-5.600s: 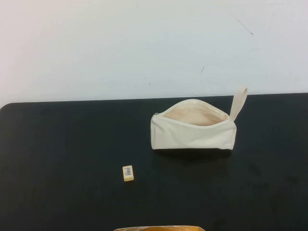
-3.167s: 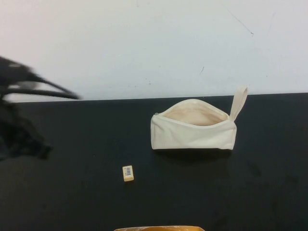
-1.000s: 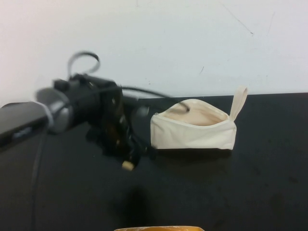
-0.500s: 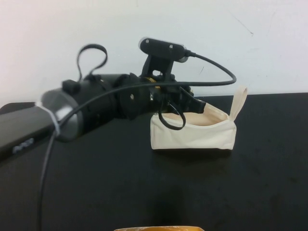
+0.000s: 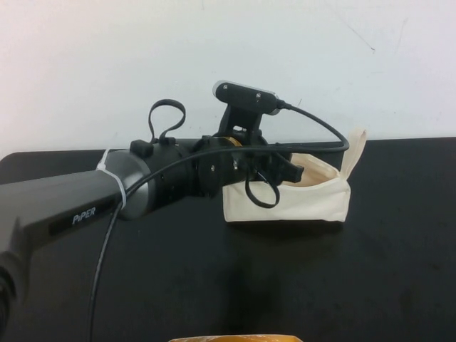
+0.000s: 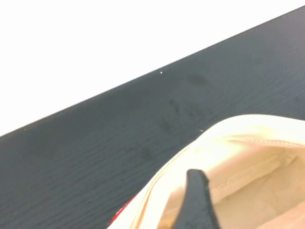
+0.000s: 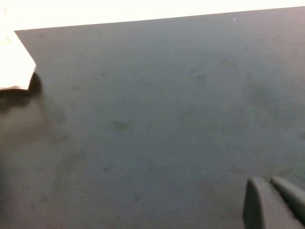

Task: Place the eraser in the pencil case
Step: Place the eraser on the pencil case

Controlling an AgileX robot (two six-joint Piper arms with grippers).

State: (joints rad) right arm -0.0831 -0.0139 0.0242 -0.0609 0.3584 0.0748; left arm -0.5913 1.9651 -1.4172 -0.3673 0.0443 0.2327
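The cream pencil case (image 5: pixel 313 201) stands open on the black table (image 5: pixel 356 285), its loop strap (image 5: pixel 354 148) sticking up at its right end. My left gripper (image 5: pixel 294 171) reaches in from the left and sits at the case's open mouth. In the left wrist view one dark finger (image 6: pixel 198 200) hangs over the pale inside of the case (image 6: pixel 252 191), with nothing against it; the gripper looks open. The eraser is out of view. My right gripper (image 7: pixel 269 181) shows only in the right wrist view, shut and empty, low over bare table.
The left arm (image 5: pixel 85 206) stretches across the table's left half, its cable looping above the case. A yellow-orange object (image 5: pixel 235 338) peeks in at the near edge. A pale corner of the case (image 7: pixel 14 67) shows in the right wrist view.
The left arm came in, shut on the eraser where it lay on the table, and carried it right to the case's mouth. The eraser is no longer visible. The case has not moved.
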